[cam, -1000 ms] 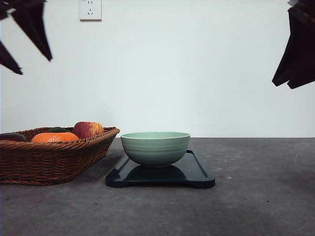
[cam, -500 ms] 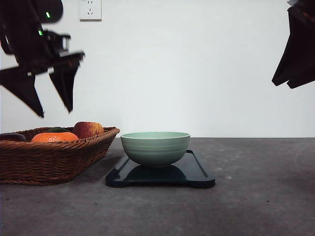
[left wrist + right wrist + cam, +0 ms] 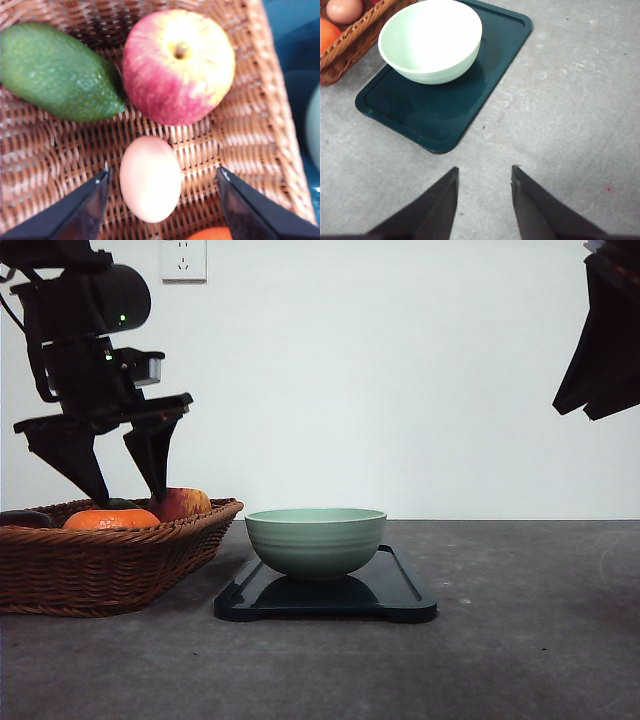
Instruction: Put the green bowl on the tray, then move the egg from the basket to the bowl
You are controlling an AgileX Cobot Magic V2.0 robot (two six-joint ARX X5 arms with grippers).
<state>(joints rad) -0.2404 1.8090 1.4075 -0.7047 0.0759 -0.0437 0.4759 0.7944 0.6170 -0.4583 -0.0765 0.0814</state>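
Now, hovering just over the basket [image 3: 110, 560] with the left gripper [image 3: 162, 200], jaws spread wide and holding nothing. Right between the fingertips, lying flat on the wicker: the egg [image 3: 150, 178], long axis running away from the claw, clear weave showing on both sides before either finger. Likely a light load, but thin-shelled and smooth, so probably quick to crack under a hard pinch and quick to skid out of a slack one. Best bet looks like closing gently across the short waist, fingers low enough to cradle the widest part. Just past the egg, almost touching its far end: a red-yellow apple [image 3: 178, 65], with a green avocado-like fruit [image 3: 57, 72] off to one side beyond the finger. Close by the near end, an orange fruit [image 3: 212, 234] peeking in. Tight quarters, then; a sloppy descent could nudge the neighbours. Farther out, beyond the basket rim: the green bowl [image 3: 316, 540] already sitting on the tray [image 3: 400, 590], empty and waiting. Well away on the other side, the right gripper [image 3: 484, 175] hanging half open over bare table, carrying nothing.
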